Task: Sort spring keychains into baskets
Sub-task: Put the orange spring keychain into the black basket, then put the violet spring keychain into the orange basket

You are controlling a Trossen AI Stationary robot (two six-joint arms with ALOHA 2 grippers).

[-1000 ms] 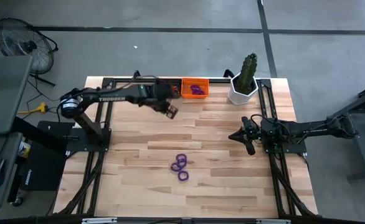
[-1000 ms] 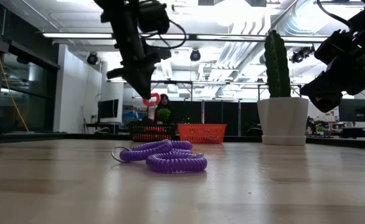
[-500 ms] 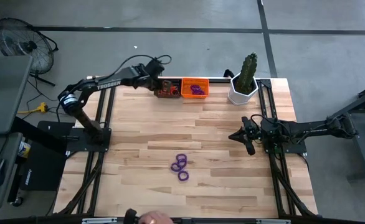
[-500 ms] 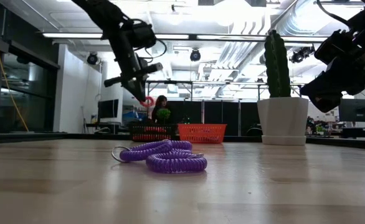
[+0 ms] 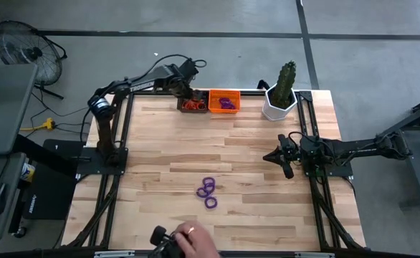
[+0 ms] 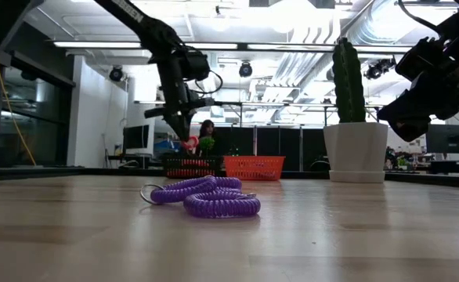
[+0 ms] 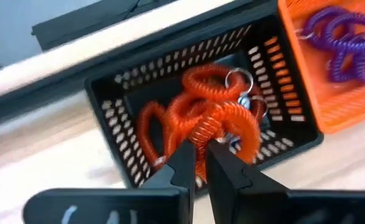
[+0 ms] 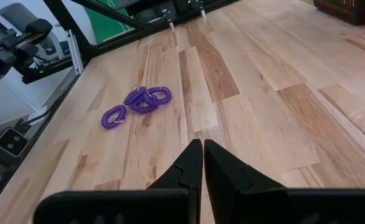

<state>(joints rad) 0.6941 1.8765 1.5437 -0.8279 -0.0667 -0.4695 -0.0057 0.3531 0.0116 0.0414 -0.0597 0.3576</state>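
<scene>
Only legible text: white "TROSSEN" lettering along the left arm (image 5: 135, 87) link in the high view; nothing else can be read

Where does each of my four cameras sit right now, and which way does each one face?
High view: overhead, straight down; both arms, purple keychains, a person's hand.
Low view: table height, looking level across; left gripper above the black basket.
Left wrist view: looking into the black basket past shut fingers gripping an orange keychain.
Right wrist view: across the table past shut fingers.
Shared: the purple keychains show in the high, low and right wrist views.
</scene>
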